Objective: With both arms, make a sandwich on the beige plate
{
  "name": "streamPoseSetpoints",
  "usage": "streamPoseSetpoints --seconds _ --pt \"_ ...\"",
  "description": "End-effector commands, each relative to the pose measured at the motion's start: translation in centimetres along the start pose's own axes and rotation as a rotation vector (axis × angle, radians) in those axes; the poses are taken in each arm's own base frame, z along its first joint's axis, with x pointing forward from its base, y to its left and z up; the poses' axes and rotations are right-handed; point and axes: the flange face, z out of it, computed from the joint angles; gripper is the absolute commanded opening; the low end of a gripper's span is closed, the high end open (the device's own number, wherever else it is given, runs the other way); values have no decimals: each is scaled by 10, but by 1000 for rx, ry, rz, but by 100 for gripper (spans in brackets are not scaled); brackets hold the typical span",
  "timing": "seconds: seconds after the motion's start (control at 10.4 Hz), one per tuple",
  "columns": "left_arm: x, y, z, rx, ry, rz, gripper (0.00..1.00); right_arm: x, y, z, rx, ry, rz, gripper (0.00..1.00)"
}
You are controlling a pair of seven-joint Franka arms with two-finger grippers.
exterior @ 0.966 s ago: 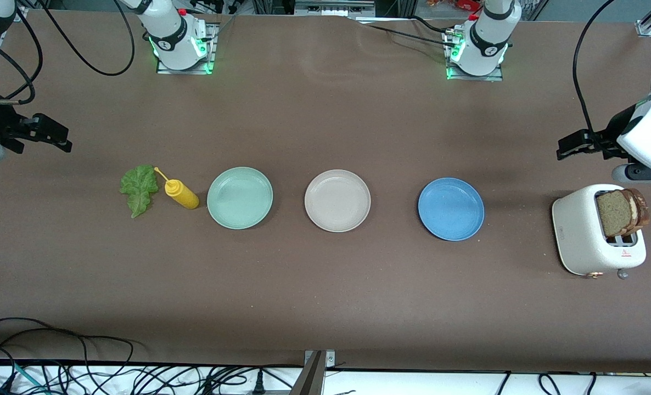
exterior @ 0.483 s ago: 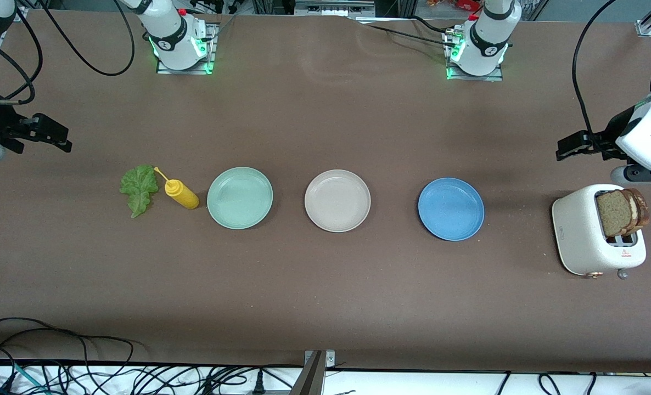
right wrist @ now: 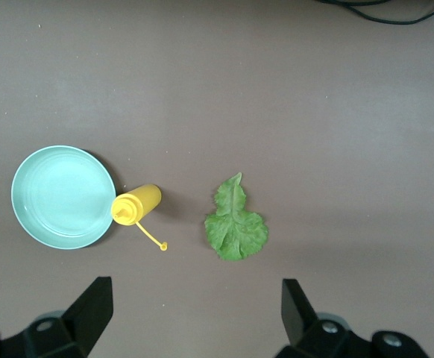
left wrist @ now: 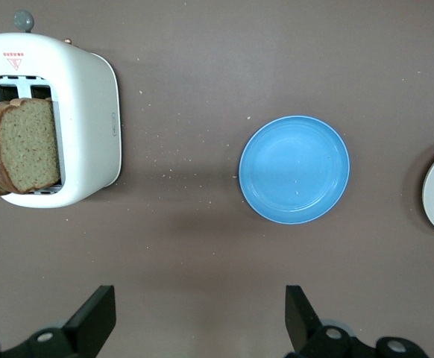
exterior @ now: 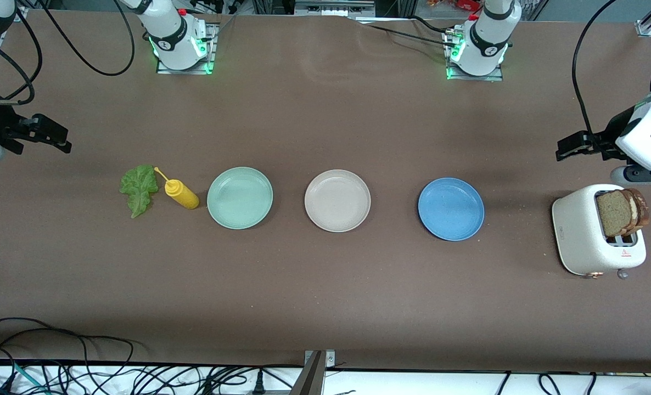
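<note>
Item: bread slices (exterior: 622, 211), standing in toaster (exterior: 583, 233) just beside my left gripper (left wrist: 195, 328), fingers spread, holding nothing. Judging light, crumbly; am planning pinch on crust edge. Lettuce leaf (right wrist: 236, 221) lying near my right gripper (right wrist: 191, 324), spread. Beige plate (exterior: 337, 200) sitting bare.

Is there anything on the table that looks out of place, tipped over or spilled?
The yellow squeeze bottle lies on its side between the lettuce leaf and the mint-green plate. The lettuce lies directly on the table. Small crumbs are scattered near the toaster. Nothing looks damaged.
</note>
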Motion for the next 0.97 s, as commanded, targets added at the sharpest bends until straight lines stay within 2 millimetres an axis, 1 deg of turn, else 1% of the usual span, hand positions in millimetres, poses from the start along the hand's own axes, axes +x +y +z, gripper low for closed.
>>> streamPoseSetpoints --seconds 0.0,0.58,0.87 --pt "5 -5 -5 24 12 16 100 3 2 -3 3 8 6 100" --pt "5 -7 -5 55 13 16 100 2 3 -2 3 6 9 100" --pt "5 -5 -5 54 13 14 100 3 3 -1 3 5 9 100"
